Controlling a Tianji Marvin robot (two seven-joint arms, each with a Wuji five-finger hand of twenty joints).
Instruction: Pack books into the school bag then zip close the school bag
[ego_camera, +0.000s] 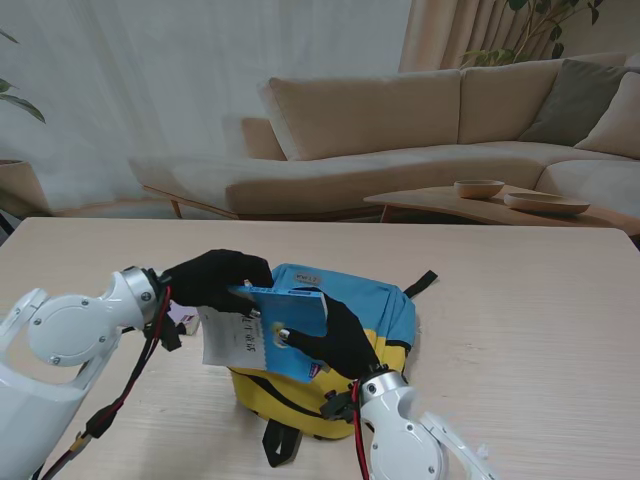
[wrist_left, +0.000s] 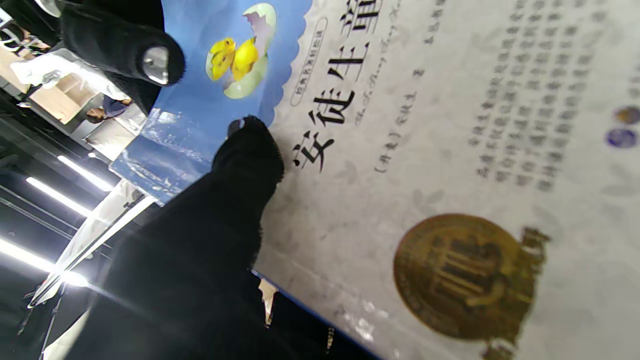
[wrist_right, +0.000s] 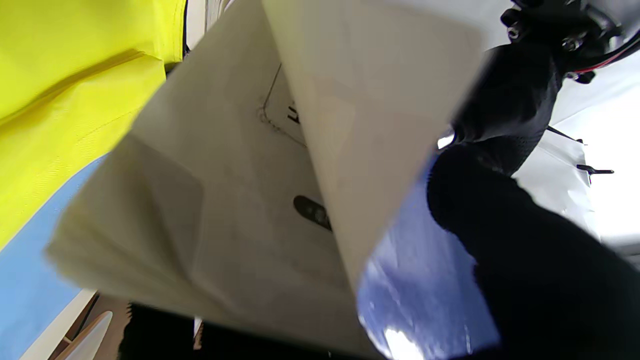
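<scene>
Near the lower centre of the stand view, both robot hands hold one book (ego_camera: 268, 330) in the air over the school bag (ego_camera: 375, 320), which lies flat on the pale surface (ego_camera: 520, 330). The left robot hand (ego_camera: 215, 278) is closed on the book's upper edge. The right robot hand (ego_camera: 335, 335) grips its lower right part, fingers spread on the blue cover. The two-handed hold probably keeps the floppy paperback from sagging. In the right wrist view the pages (wrist_right: 210, 200) fan apart, with the bag's yellow fabric (wrist_right: 70, 90) close alongside, so the grip looks loose on the inner leaves. The left wrist view shows a gloved finger (wrist_left: 245, 165) pressed against the printed cover (wrist_left: 450, 125). The book is tilted, presumably to aim an edge at the bag's opening, which I cannot see. Packing looks unfinished, and zipping is not yet begun.
</scene>
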